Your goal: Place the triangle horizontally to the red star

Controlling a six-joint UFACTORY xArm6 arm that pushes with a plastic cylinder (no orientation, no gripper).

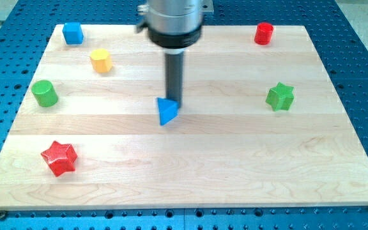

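Note:
A blue triangle (pixel 167 112) lies near the middle of the wooden board (pixel 190 166). My tip (pixel 173 102) stands right at its upper right edge, touching or almost touching it. The red star (pixel 59 158) lies at the view's lower left, well to the left of and below the triangle. The rod comes down from the arm's grey end at the view's top centre.
A blue cube (pixel 73 32) sits at the top left, a yellow hexagonal block (pixel 100 61) below and right of it, a green cylinder (pixel 44 93) at the left edge, a red cylinder (pixel 264 33) at the top right, a green star (pixel 280 96) at the right.

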